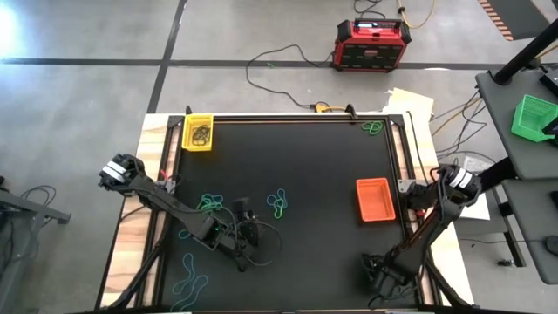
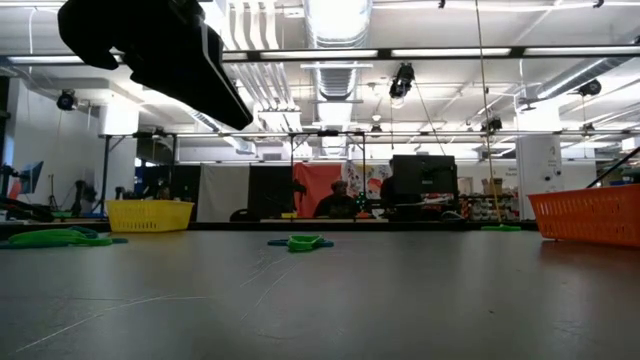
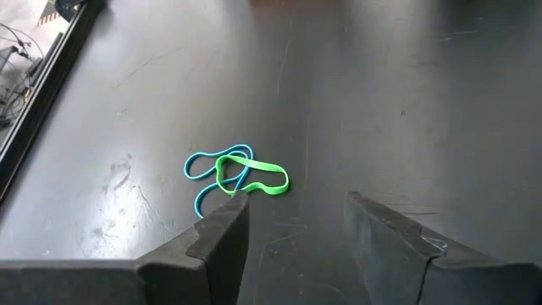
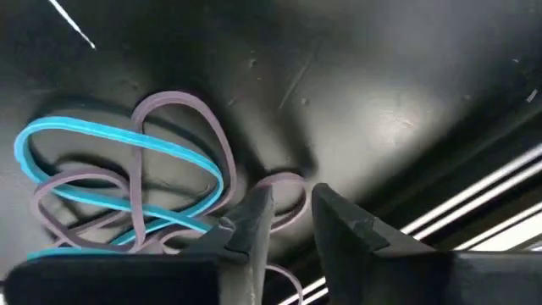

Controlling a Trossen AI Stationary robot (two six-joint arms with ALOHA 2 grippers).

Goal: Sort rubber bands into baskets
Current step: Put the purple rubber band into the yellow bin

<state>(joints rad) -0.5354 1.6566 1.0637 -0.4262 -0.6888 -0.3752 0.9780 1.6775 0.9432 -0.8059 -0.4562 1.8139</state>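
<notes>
Right pincer (image 4: 292, 216), lower right of high view: fingers nearly closed on pale purple rubber loop (image 4: 284, 199) beside teal band (image 4: 118, 152) | left pincer (image 3: 296, 229) open above green-and-blue bands (image 3: 237, 174) | advice: loop lifted singly before orange mesh basket (image 1: 376, 200) is approached.

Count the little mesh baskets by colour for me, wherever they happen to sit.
Yellow basket: 1
Orange basket: 1
Green basket: 1, standing off the table, to its right
Total: 3
</notes>
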